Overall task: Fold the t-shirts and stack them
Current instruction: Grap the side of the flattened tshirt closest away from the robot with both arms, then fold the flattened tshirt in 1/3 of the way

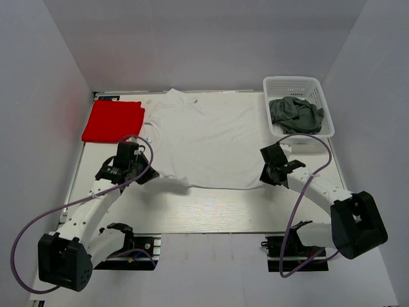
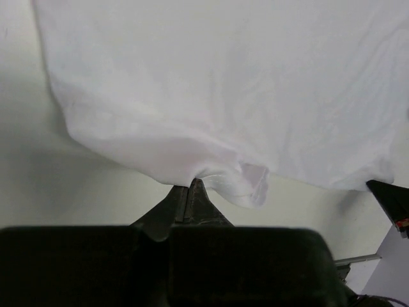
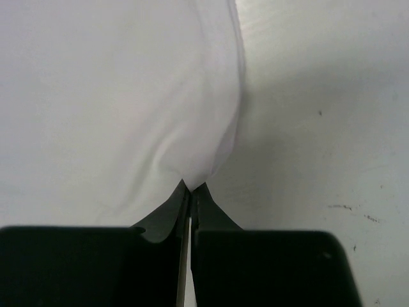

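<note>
**Left gripper (image 2: 190, 187) and right gripper (image 3: 192, 187) clamp one hem**

Red t-shirt (image 1: 113, 121) lies folded far-left, seemingly the stack's base. Mid-table the white t-shirt (image 1: 204, 144) is spread flat, a near corner pinched in each claw, probably for an even fold. Grey t-shirt (image 1: 295, 113) sits crumpled in the basket (image 1: 293, 81), far-right. Pale table (image 1: 211, 214), blank white walls (image 1: 57, 64).

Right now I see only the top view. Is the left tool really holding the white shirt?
Observer: Yes. The left wrist view shows the left tool shut, with the hem of the white shirt pinched at its tips.
Operator: And the right tool?
Observer: Its wrist view shows the right tool shut on the shirt's edge, the cloth bunched at the tips.
Operator: Is the hem flat near the left tool?
Observer: No. A bit of hem is folded over beside the tips.
</note>
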`<state>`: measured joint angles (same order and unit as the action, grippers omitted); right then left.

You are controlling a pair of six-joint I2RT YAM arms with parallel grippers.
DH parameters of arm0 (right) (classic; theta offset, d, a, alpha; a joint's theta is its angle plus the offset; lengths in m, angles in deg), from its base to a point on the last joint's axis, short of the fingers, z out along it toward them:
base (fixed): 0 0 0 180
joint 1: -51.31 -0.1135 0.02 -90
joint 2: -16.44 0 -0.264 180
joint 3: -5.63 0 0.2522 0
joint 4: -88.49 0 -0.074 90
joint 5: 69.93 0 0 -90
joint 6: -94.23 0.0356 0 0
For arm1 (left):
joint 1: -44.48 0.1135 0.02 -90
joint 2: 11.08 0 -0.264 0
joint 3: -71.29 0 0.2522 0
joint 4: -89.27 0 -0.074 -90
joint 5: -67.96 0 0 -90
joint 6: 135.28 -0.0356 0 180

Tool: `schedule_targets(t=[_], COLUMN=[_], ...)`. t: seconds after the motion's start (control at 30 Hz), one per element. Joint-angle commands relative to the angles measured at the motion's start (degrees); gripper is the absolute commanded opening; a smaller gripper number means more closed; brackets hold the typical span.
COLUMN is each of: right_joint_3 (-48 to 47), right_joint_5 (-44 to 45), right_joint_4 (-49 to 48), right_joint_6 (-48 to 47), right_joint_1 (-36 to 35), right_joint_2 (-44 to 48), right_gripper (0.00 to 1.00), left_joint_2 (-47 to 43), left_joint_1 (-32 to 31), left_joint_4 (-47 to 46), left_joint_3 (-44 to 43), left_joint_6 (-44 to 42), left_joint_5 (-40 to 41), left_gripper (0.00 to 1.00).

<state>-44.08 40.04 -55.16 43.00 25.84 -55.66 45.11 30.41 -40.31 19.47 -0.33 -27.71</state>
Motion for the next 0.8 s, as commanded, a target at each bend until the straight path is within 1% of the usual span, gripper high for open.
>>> schedule_targets(t=[0.0,0.03,0.1,0.13,0.17,0.2,0.23,0.33,0.37,0.53,0.77], right_joint_3=[-6.1,-7.5,-10.3,-10.9,-11.7,-14.6,-15.6,-19.5,-20.2,-27.1,-31.3], right_joint_5=[0.8,0.7,0.9,2.0,2.4,3.7,4.8,5.5,6.6,6.4,7.2], right_joint_4=[-0.3,-0.3,0.3,0.6,0.8,2.2,2.4,3.0,2.8,3.3,4.6], right_joint_6=[-2.7,-3.2,-4.0,-4.4,-4.8,-5.2,-5.3,-6.3,-6.5,-7.2,-6.2], right_joint_1=[0.1,0.0,0.1,0.1,0.3,0.3,1.1,1.3,1.5,3.3,5.0], right_joint_2=[-1.8,-2.6,-4.0,-5.1,-6.0,-6.6,-7.1,-9.6,-10.6,-15.6,-20.8], right_gripper=[0.0,0.0,0.0,0.0,0.0,0.0,0.0,0.0,0.0,0.0,0.0], left_joint_2=[4.5,6.1,9.5,12.6,14.1,15.5,16.8,21.1,22.0,29.9,37.8], left_joint_1=[-0.2,-0.2,-0.2,0.4,0.4,1.1,1.1,1.1,1.1,1.1,1.1], left_joint_4=[-5.3,-6.0,-6.0,-6.0,-6.0,-6.0,-6.9,-9.5,-10.1,-11.4,-13.3], left_joint_3=[-6.6,-9.5,-12.5,-15.0,-16.2,-17.3,-19.6,-22.7,-23.7,-30.8,-38.7], left_joint_6=[-3.0,-3.7,-4.3,-5.2,-5.2,-5.2,-7.0,-8.9,-9.4,-13.0,-17.7], left_joint_5=[2.5,3.2,5.0,5.6,5.6,6.4,7.1,7.1,8.0,10.4,13.8], left_gripper=[0.0,0.0,0.0,0.0,0.0,0.0,0.0,0.0,0.0,0.0,0.0])
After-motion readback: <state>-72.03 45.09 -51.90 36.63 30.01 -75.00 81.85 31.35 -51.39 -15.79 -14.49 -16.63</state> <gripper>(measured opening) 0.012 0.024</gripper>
